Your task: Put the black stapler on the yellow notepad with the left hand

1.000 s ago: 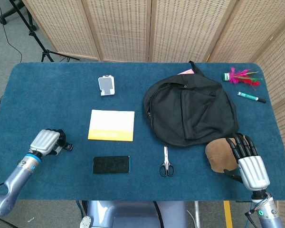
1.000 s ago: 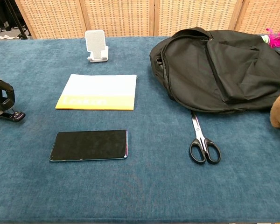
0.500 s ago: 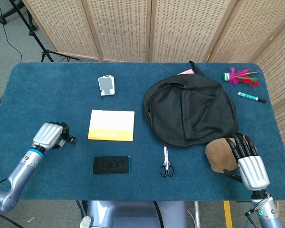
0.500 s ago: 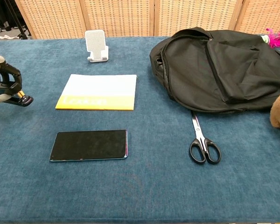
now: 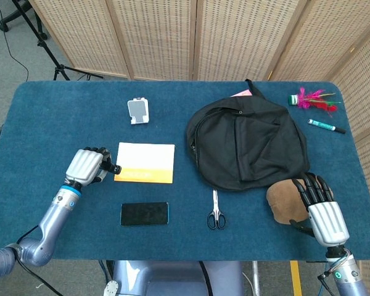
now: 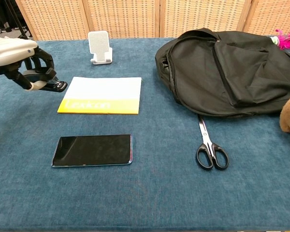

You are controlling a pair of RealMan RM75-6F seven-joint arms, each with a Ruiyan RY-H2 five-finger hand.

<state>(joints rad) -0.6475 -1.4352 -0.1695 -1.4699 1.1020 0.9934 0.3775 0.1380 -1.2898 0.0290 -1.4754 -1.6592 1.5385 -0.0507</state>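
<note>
Chest view, near to far: a dark phone (image 6: 92, 150) lies nearest, scissors (image 6: 211, 148) off to its right, and behind the phone sits the yellow notepad (image 6: 102, 95). At the notepad's left edge the left hand (image 6: 20, 62) hangs above the table, fingers wrapped round the black stapler (image 6: 52, 86), whose tip pokes out toward the paper. Judged by its look, the stapler is rigid, fairly dense and smooth, so a grip round its mid-body suits it and the thin pad should bear it flat. At the near right edge, head view, the right hand (image 5: 322, 211) rests with fingers spread against a brown object (image 5: 285, 201), gripping nothing.
</note>
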